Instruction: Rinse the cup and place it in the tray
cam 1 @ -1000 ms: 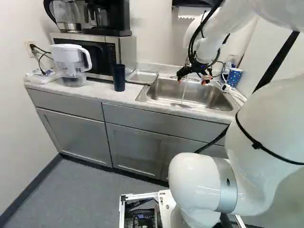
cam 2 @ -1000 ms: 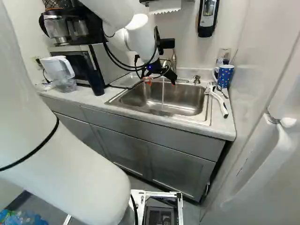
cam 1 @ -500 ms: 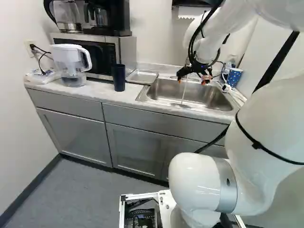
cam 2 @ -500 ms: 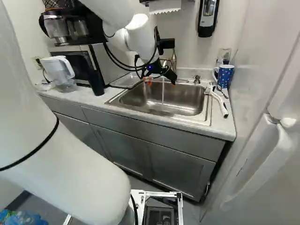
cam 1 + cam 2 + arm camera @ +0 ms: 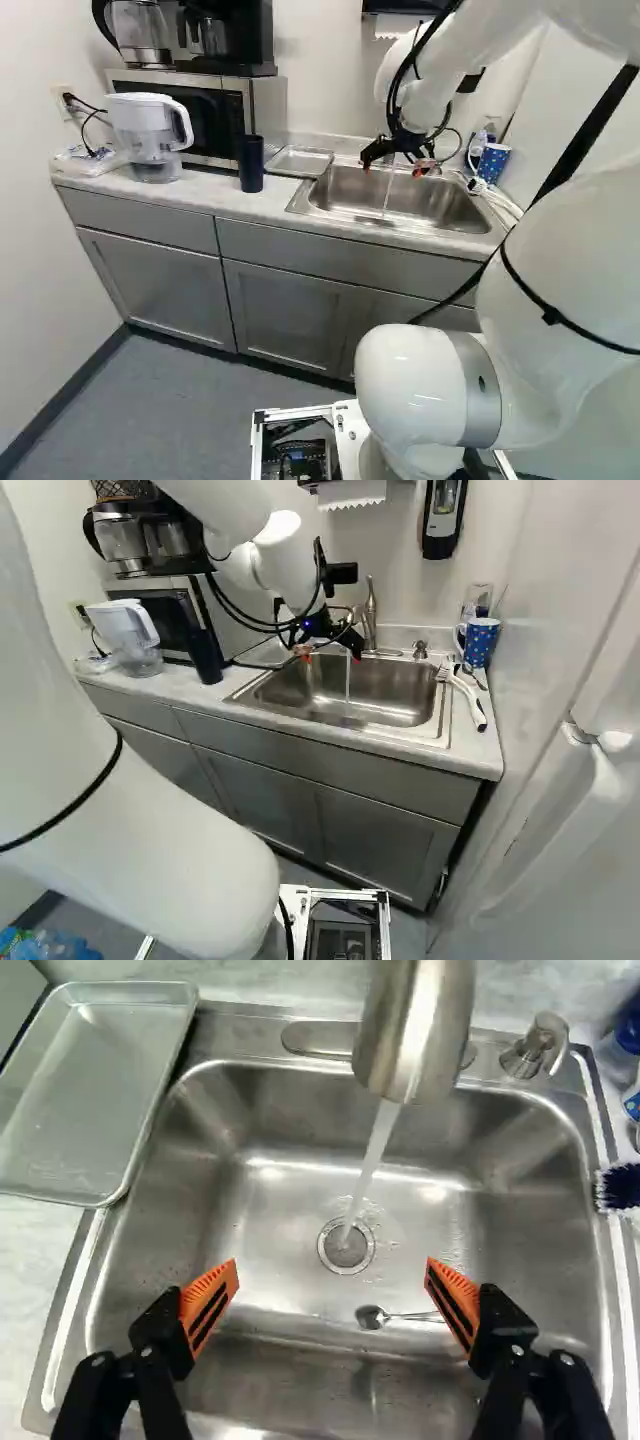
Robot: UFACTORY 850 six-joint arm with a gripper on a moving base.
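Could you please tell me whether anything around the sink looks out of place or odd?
Mildly odd: the water stream runs straight into the drain with nothing under it, and the open end effector holds nothing. A spoon also lies loose in the sink. I see no spill or damage.

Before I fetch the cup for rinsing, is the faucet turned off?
No, a stream of water runs from the faucet down to the drain in the sink.

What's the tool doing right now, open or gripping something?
Tool: open, pads wide apart above the sink, holding nothing.
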